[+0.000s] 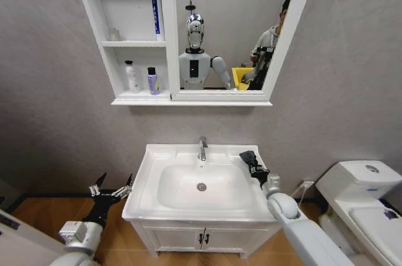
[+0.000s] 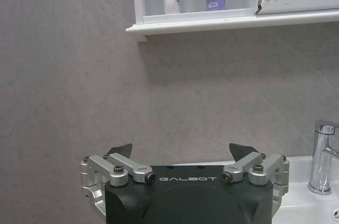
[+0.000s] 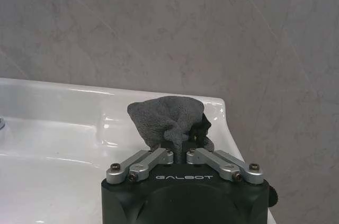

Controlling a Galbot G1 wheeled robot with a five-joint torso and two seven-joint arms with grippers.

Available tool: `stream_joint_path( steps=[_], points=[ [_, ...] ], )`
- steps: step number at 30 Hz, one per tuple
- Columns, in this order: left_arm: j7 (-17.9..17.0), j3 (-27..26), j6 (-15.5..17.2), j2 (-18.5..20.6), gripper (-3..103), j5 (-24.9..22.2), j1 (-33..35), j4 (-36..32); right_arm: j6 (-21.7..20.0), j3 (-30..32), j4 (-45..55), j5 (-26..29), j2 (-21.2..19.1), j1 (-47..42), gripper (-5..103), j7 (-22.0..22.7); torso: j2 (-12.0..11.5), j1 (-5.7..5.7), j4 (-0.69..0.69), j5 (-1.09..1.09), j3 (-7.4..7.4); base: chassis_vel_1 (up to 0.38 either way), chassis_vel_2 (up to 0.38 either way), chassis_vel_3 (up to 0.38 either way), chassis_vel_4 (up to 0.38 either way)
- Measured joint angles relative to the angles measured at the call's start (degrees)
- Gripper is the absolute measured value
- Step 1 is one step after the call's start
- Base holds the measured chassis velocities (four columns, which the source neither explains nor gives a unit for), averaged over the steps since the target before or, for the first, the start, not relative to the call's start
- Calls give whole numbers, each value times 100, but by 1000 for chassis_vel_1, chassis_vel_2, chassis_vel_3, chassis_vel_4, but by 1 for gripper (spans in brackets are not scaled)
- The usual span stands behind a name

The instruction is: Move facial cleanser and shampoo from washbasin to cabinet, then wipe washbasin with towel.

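Over the washbasin's (image 1: 151,178) back right corner, the towel (image 3: 167,118) sits pinched in my right gripper (image 3: 180,152); my left gripper (image 1: 112,189) hangs spread beside the basin. A shallow pinch could shed the cloth mid-wipe.

Towel (image 1: 248,156) on washbasin (image 1: 151,178) right rear
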Motion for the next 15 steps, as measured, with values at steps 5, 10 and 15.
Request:
stream_joint_path(
  steps=[5, 10, 15],
  points=[
    [0, 0, 0, 0, 100, 0, 0, 0, 0, -3, -43, 126, 1, -5, 6, -9, 0, 0, 0, -1, 0, 0, 0, 0, 0],
    [0, 0, 0, 0, 100, 0, 0, 0, 58, -7, -262, 126, 48, 60, 5, -98, 0, 0, 0, -1, 0, 0, 0, 0, 0],
    [0, 0, 0, 0, 100, 0, 0, 0, 488, -14, -741, 130, 80, 271, 21, -427, 0, 0, -1, -1, 0, 0, 0, 0, 0]
  ],
)
